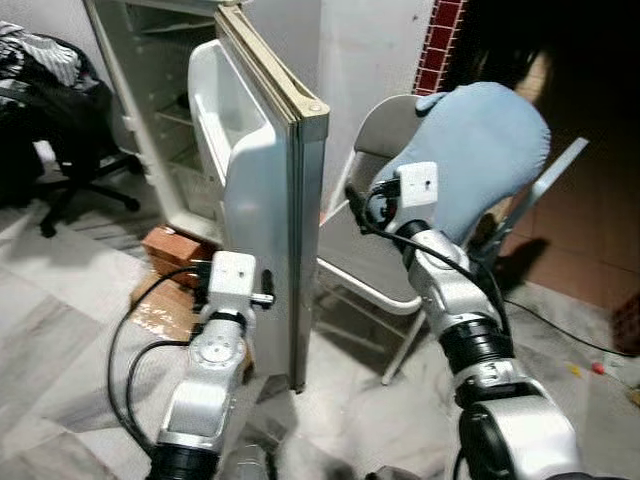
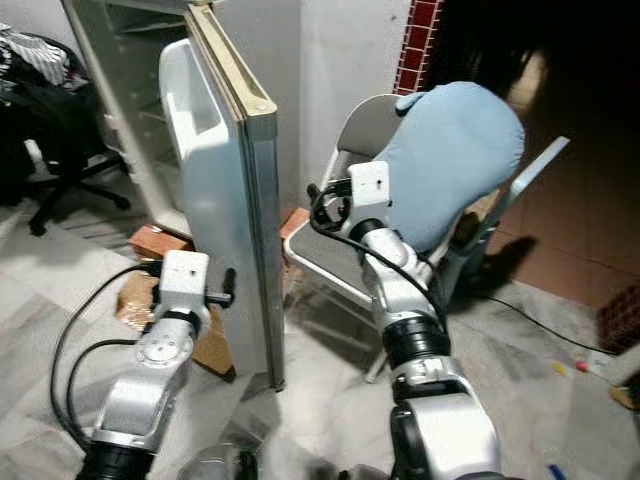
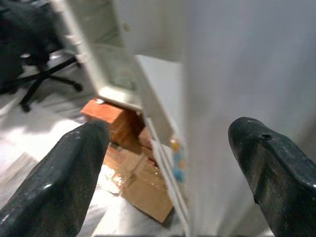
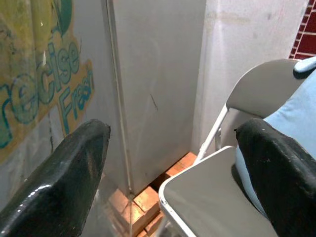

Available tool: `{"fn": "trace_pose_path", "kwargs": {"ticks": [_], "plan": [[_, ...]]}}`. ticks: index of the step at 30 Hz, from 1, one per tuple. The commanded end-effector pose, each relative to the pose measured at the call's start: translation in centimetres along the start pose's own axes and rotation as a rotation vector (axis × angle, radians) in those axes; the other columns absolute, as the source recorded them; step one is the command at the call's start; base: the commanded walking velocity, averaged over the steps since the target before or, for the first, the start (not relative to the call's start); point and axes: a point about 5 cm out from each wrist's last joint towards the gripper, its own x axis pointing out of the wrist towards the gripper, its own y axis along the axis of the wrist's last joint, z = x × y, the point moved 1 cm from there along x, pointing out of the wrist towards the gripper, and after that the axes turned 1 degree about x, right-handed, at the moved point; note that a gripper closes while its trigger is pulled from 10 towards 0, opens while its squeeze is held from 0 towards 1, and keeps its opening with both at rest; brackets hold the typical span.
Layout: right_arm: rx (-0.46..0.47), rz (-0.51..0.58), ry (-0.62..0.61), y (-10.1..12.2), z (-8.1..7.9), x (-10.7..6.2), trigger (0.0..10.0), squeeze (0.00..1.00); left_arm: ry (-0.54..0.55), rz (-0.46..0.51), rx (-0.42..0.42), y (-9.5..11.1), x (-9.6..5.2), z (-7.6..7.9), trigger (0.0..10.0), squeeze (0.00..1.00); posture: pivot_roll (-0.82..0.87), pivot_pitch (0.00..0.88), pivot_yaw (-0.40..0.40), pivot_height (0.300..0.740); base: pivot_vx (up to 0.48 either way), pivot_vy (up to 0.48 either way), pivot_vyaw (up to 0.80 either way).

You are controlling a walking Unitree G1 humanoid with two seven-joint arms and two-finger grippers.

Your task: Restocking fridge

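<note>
1. The fridge (image 1: 160, 110) is seen standing open against the wall, its white shelves bare as far as can be made out, and its base is raised on red bricks (image 1: 172, 245).
2. The fridge door (image 1: 262, 190) is swung out toward the robot, so that its edge faces the head camera and its moulded inner shelf is turned to the robot's left.
3. The left gripper (image 3: 170, 173) is held low, close to the bottom half of the door edge; its two black fingers (image 3: 64, 177) are spread wide apart with nothing between them, and the door edge is framed between them in the left wrist view.
4. The right gripper (image 4: 173, 173) is raised on the outer side of the door, over the seat of a grey folding chair (image 1: 365, 265); its fingers (image 4: 59, 173) are likewise parted and empty.
5. A pale blue cushion (image 1: 480, 155) is propped against the chair's back.
6. A printed sticker (image 4: 39, 84) is visible on the door's outer face.
7. Flattened cardboard (image 1: 165, 305) is spread on the marble floor (image 1: 60, 370) beside the bricks.
8. A black office chair (image 1: 60, 150) is placed to the left of the fridge.
</note>
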Motion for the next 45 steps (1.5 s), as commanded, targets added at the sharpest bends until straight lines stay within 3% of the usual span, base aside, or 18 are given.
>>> {"fn": "trace_pose_path", "kwargs": {"ticks": [1,4,6,11,19,21,22,23,24,25,28,32,35,36,38,40,43,45], "plan": [[-0.005,0.021,0.001,0.8,-0.2,0.3,10.0,0.00,0.027,0.015,-0.030,0.4,-0.1,-0.4,10.0,0.00,0.03,0.000,-0.007,0.740,0.000,0.000,0.80],[0.079,0.013,0.033,1.2,-2.1,0.9,10.0,0.00,-0.054,-0.116,-0.150,-1.1,-0.6,-0.1,10.0,0.00,0.04,0.000,-0.007,0.740,0.000,0.000,0.80],[0.084,0.015,0.053,1.4,-2.6,1.0,10.0,0.00,-0.092,-0.153,-0.170,-1.5,-0.8,0.3,10.0,0.00,0.04,0.000,-0.007,0.740,0.000,0.000,0.80],[0.104,0.071,0.274,3.8,-6.9,1.1,10.0,0.00,-0.370,-0.332,-0.089,-3.5,-1.9,3.6,10.0,0.00,0.04,0.000,-0.006,0.740,0.000,0.000,0.00],[0.088,0.041,0.292,4.4,-7.9,1.7,10.0,0.00,-0.462,-0.389,-0.056,-4.0,-2.1,4.4,10.0,0.00,0.04,0.000,-0.003,0.740,0.000,0.000,0.00],[0.236,0.037,0.559,6.2,-11.0,0.3,10.0,0.00,-0.488,-0.414,-0.031,-4.1,-2.3,4.4,10.0,0.00,0.05,0.000,-0.002,0.740,0.000,0.000,0.00],[0.354,0.056,0.813,8.0,-13.3,-1.9,10.0,0.00,-0.495,-0.421,-0.022,-4.1,-2.4,4.4,10.0,0.00,0.05,0.000,-0.001,0.740,0.000,0.000,0.00],[0.354,0.056,0.813,8.0,-13.3,-1.9,10.0,0.00,-0.495,-0.421,-0.022,-4.1,-2.4,4.4,10.0,0.00,0.05,0.000,-0.001,0.740,0.000,0.000,0.00],[0.426,0.099,1.003,9.6,-14.4,-4.2,10.0,0.00,-0.494,-0.421,-0.020,-4.1,-2.4,4.4,10.0,0.00,0.05,0.000,-0.001,0.740,0.000,0.000,0.00],[0.435,0.117,1.055,10.0,-14.5,-4.9,10.0,0.00,-0.494,-0.420,-0.018,-4.1,-2.4,4.4,10.0,0.00,0.05,0.000,-0.001,0.740,0.000,0.000,0.00],[0.337,0.094,1.035,8.5,-13.6,-4.8,10.0,0.00,-0.490,-0.409,-0.005,-4.0,-2.3,4.3,10.0,0.00,0.05,0.000,0.001,0.740,0.000,0.000,0.00],[0.190,-0.047,0.734,4.6,-10.6,-1.9,10.0,0.00,-0.397,-0.333,-0.043,-3.2,-1.2,3.4,10.0,0.00,0.05,0.000,0.002,0.740,0.000,0.000,0.00],[0.047,-0.129,0.499,2.6,-7.0,-1.3,10.0,0.00,-0.286,-0.244,-0.005,-2.0,0.3,1.7,10.0,0.00,0.05,0.000,0.000,0.740,0.000,0.000,0.00],[0.043,-0.146,0.353,1.8,-4.4,-1.4,10.0,0.00,-0.218,-0.164,0.033,-0.8,1.5,0.4,10.0,0.00,0.05,0.000,-0.003,0.740,0.000,0.000,0.00],[0.053,-0.152,0.270,1.2,-2.6,-1.8,10.0,0.00,-0.157,-0.122,0.053,-0.1,2.6,-0.8,10.0,0.00,0.05,0.000,-0.004,0.740,0.000,0.000,0.00],[0.044,-0.171,0.184,0.0,-0.4,-2.9,10.0,0.00,-0.027,-0.067,0.059,1.3,4.5,-3.3,10.0,0.00,0.04,0.000,-0.003,0.740,0.000,0.000,0.00],[0.046,-0.188,0.137,-0.9,0.9,-3.7,10.0,0.00,0.076,-0.017,0.076,2.5,5.5,-5.5,10.0,0.00,0.03,0.000,-0.002,0.740,0.000,0.000,0.00],[0.036,-0.207,0.091,-1.8,2.0,-4.8,10.0,0.00,0.203,0.029,0.063,3.6,6.0,-8.1,10.0,0.00,0.02,0.000,0.006,0.740,0.000,0.000,0.00]]}}
